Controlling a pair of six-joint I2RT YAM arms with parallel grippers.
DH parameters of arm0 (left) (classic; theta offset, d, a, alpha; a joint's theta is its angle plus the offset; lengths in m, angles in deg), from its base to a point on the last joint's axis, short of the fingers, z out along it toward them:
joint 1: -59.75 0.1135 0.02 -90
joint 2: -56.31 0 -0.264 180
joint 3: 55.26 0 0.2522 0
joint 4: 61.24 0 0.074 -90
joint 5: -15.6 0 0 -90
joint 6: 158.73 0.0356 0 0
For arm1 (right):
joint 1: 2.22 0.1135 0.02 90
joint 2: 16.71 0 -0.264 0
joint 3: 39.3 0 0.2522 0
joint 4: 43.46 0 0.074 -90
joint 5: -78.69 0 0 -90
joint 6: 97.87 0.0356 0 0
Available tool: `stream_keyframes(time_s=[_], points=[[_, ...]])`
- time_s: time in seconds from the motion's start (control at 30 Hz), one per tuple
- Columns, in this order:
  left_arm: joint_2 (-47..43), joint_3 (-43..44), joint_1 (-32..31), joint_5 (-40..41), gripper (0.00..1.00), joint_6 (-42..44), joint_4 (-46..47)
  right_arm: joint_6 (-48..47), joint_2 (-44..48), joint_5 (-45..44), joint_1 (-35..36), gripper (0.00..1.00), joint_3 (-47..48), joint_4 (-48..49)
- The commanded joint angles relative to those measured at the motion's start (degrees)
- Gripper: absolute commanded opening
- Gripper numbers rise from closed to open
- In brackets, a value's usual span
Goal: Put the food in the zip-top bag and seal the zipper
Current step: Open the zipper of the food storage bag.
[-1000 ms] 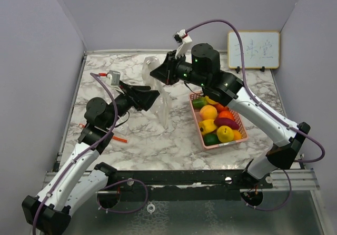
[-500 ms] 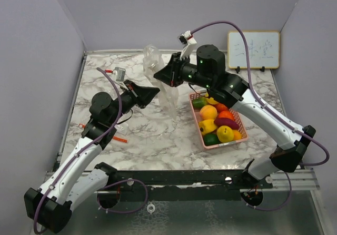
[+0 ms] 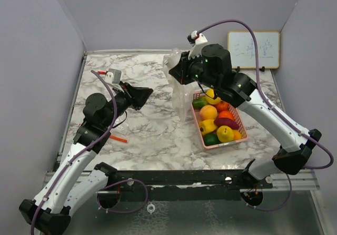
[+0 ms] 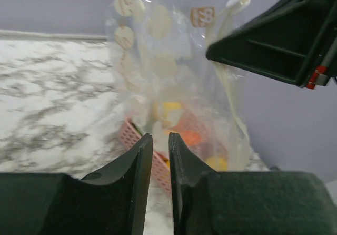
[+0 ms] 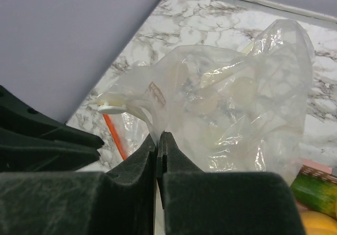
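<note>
I have the right pincer (image 5: 158, 139) pressed together on a fold near the top of the clear zip-top bag (image 3: 182, 94), which hangs from it over the bench (image 3: 147, 137), just beside the pink basket (image 3: 219, 146) at its far corner on my left arm's side. The food (image 3: 217, 121), glossy yellow, orange, red, green and dark purple pieces, all sits inside the basket. My left pincer (image 3: 149, 92) hovers well to the left of the basket, pointing at the bag without touching it, fingers nearly together with only a thin slit between them, pinching nothing
</note>
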Motion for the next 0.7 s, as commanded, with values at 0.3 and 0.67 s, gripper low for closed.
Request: stream_keyframes(time_s=[0.3,0.67], points=[[4.0,-10.3,-0.2,-20.9,0.64,-14.1,29.5,5.8,-2.6,9.7,-3.9,0.02,4.1,9.4],[11.1,-6.4,-4.2,-17.8,0.99,-8.8,27.5,8.1,-5.9,12.7,-3.8,0.02,6.2,11.6]])
